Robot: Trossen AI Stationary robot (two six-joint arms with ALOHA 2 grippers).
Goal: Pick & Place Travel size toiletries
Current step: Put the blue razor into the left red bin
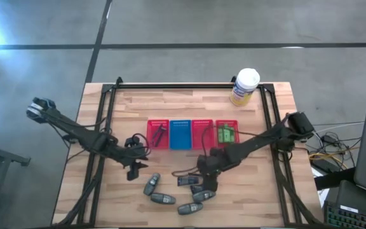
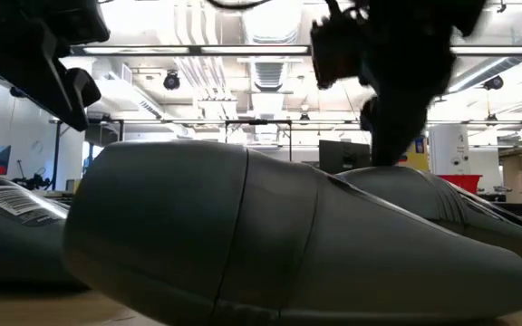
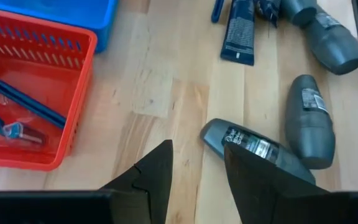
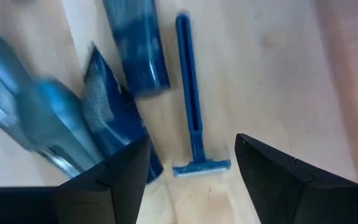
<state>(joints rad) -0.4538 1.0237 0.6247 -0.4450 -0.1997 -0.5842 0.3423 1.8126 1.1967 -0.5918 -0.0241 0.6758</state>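
A blue razor point(image 4: 191, 106) lies flat on the bare wood with its head toward the right gripper point(image 4: 191, 171), whose fingers stand spread to either side of that head, not touching it. Just beside the razor lie a dark blue tube point(image 4: 137, 46) and a second dark tube point(image 4: 114, 109), with a grey bottle point(image 4: 33, 115) beyond them. From above, this cluster sits on the table point(image 1: 107, 108) in front of the row of baskets, and more grey bottles point(image 1: 164, 198) are scattered nearer the front edge. The left gripper point(image 3: 194, 171) hangs over the wood with its fingers apart, one grey bottle point(image 3: 253, 146) lying just beside a fingertip and another point(image 3: 309, 118) close behind it. A red basket point(image 3: 76, 99) holding blue razors point(image 3: 23, 99) is near it, next to a blue basket point(image 1: 180, 133). The green bottles point(image 1: 226, 134) lie in the red basket farthest right point(image 1: 227, 123). A white-and-yellow canister point(image 1: 244, 86) stands at the table's back edge.
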